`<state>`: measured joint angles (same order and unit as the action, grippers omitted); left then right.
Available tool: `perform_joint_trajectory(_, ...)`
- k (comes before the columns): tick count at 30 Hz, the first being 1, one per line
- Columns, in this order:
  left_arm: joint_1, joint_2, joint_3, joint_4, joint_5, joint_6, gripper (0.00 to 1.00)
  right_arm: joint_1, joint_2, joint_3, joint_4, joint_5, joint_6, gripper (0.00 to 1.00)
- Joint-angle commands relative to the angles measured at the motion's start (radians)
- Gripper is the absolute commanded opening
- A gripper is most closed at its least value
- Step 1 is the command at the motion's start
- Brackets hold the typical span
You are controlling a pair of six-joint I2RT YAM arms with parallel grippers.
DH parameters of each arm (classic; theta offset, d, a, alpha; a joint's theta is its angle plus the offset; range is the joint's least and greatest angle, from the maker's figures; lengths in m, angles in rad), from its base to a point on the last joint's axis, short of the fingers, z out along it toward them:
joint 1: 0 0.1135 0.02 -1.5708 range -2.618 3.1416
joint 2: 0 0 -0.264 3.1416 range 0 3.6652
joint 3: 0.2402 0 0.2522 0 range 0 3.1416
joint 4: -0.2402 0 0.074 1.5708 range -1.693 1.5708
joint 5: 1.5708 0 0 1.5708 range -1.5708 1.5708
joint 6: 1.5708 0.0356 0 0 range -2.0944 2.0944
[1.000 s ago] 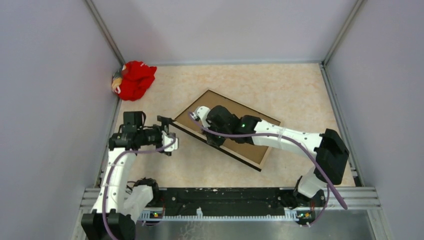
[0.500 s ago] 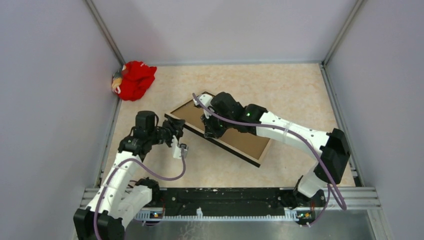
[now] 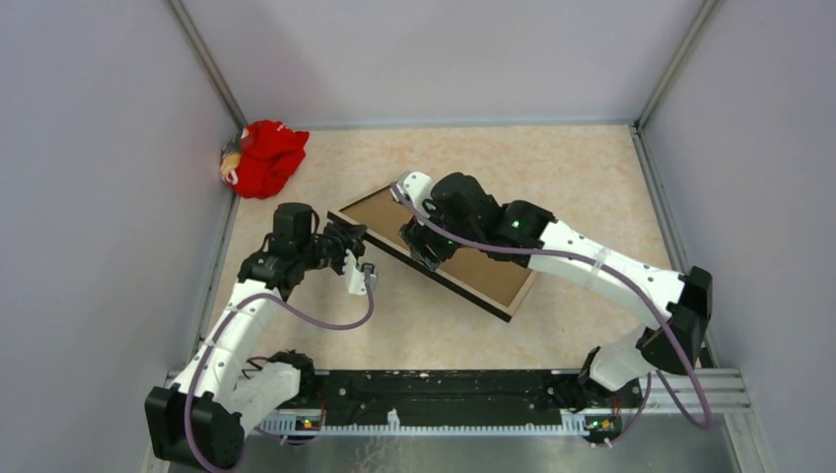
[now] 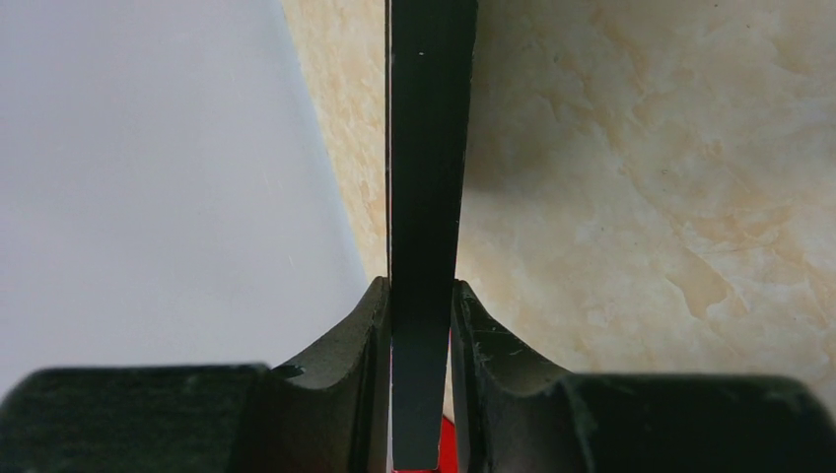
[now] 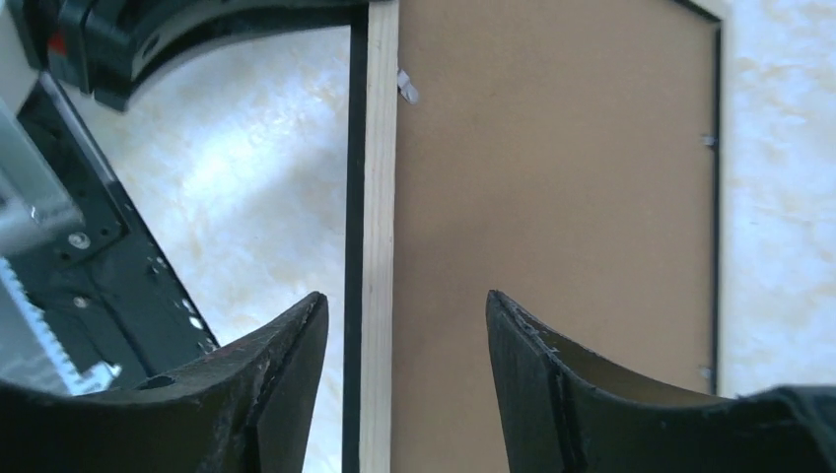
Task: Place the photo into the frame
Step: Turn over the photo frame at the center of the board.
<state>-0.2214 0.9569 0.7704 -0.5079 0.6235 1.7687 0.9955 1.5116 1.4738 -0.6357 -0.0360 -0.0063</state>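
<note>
The frame (image 3: 471, 297) lies slanted across the table's middle, back side up, its brown backing board (image 3: 485, 271) showing. My left gripper (image 3: 353, 243) is shut on the frame's left end; in the left wrist view the black frame edge (image 4: 424, 177) runs straight between the pads of that gripper (image 4: 422, 296). My right gripper (image 3: 420, 246) hovers open over the near long side. Its fingers straddle the pale wood rim (image 5: 380, 246) of the frame without touching, around my right gripper's midpoint (image 5: 404, 301), with the backing board (image 5: 552, 197) beside it. The photo is hidden.
A crumpled red cloth toy (image 3: 264, 156) sits in the far left corner against the wall. Grey walls close in three sides of the marbled tabletop (image 3: 552, 168). A black rail (image 3: 444, 394) runs along the near edge between the arm bases.
My left gripper closed onto the frame's left end. My right gripper opened. The frame's left end swung a little toward the far left.
</note>
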Motion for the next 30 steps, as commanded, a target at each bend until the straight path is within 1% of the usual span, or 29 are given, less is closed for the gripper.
perform_joint_trajectory(1, 0.004, 0.006, 0.088, -0.001, 0.019, -0.093, 0.14, 0.075, -0.095, -0.023, -0.073, 0.200, -0.112, 0.61)
perform_joint_trajectory(5, 0.004, 0.000, 0.095, -0.006, 0.023, -0.111, 0.14, 0.136, -0.165, -0.151, -0.052, 0.339, -0.149, 0.65)
perform_joint_trajectory(7, 0.004, -0.004, 0.098, -0.012, 0.028, -0.115, 0.14, 0.163, -0.181, -0.190, -0.050, 0.387, -0.167, 0.67)
perform_joint_trajectory(12, 0.004, -0.001, 0.112, -0.031, 0.030, -0.133, 0.14, 0.214, -0.177, -0.230, -0.067, 0.475, -0.205, 0.68)
perform_joint_trajectory(15, 0.004, -0.005, 0.114, -0.036, 0.028, -0.141, 0.15, 0.231, -0.146, -0.240, -0.080, 0.500, -0.220, 0.68)
perform_joint_trajectory(17, 0.004, -0.008, 0.115, -0.039, 0.026, -0.142, 0.15, 0.245, -0.126, -0.254, -0.073, 0.547, -0.233, 0.67)
perform_joint_trajectory(19, 0.004, -0.010, 0.116, -0.042, 0.029, -0.145, 0.15, 0.254, -0.099, -0.259, -0.067, 0.609, -0.242, 0.62)
perform_joint_trajectory(24, 0.004, -0.013, 0.125, -0.041, 0.029, -0.168, 0.16, 0.284, -0.073, -0.272, 0.011, 0.792, -0.309, 0.42)
perform_joint_trajectory(25, 0.004, -0.012, 0.126, -0.039, 0.027, -0.170, 0.17, 0.290, -0.073, -0.264, 0.026, 0.821, -0.319, 0.36)
perform_joint_trajectory(27, 0.003, -0.015, 0.127, -0.027, 0.024, -0.179, 0.21, 0.292, -0.067, -0.228, 0.023, 0.838, -0.334, 0.20)
perform_joint_trajectory(28, 0.004, -0.016, 0.129, -0.017, 0.020, -0.189, 0.26, 0.292, -0.062, -0.206, 0.020, 0.854, -0.337, 0.12)
perform_joint_trajectory(30, 0.004, -0.021, 0.136, 0.016, 0.003, -0.233, 0.50, 0.297, -0.061, -0.184, 0.039, 0.889, -0.361, 0.04)
